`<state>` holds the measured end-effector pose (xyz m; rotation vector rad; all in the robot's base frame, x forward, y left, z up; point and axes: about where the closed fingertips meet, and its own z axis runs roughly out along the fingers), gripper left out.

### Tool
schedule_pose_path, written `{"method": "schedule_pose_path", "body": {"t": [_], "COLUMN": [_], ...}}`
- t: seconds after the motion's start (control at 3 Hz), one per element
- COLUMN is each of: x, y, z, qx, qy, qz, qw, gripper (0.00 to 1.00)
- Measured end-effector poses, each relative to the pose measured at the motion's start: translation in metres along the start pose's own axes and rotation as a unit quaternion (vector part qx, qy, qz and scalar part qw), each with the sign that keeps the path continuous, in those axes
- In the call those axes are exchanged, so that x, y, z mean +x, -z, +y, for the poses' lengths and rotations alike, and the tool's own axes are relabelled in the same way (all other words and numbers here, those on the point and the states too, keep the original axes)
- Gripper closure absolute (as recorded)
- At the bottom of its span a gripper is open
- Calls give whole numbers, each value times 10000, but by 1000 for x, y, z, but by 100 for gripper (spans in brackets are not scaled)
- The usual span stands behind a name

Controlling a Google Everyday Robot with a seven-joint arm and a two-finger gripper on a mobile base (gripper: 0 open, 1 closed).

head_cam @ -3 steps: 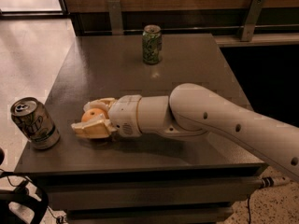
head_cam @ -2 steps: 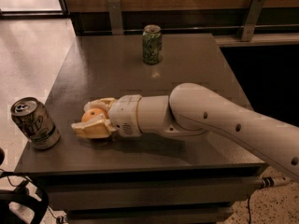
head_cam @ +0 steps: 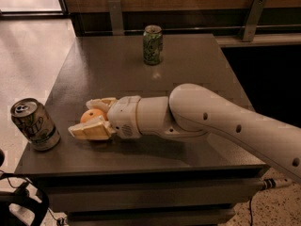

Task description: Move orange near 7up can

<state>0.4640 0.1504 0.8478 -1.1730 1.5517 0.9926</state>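
Observation:
The orange point(head_cam: 92, 115) sits low on the dark table point(head_cam: 188, 60) near its front left, between my gripper's two fingers. My gripper point(head_cam: 81, 117) reaches in from the right, with one cream finger point(head_cam: 101, 102) behind the orange and the other in front; it is opening around the orange. The 7up can point(head_cam: 35, 125), pale silver with green lettering, stands tilted at the table's front left corner, a short gap to the left of the orange and the fingertips.
A darker green can point(head_cam: 153, 44) stands upright at the back middle of the table. My white arm point(head_cam: 225, 121) crosses the front right of the table. The table's left and front edges are close to the 7up can. Tiled floor lies to the left.

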Motion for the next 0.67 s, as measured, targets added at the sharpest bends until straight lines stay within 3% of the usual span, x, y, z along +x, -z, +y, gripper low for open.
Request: {"method": "schedule_pose_path", "body": {"t": [0.33, 0.67], "x": [-1, -1], "y": [-1, -1], "z": [1, 1], "qx": [-13, -14], "qy": [11, 11], "qz": [4, 4], "qw": [10000, 10000], "gripper": [0, 0]}}
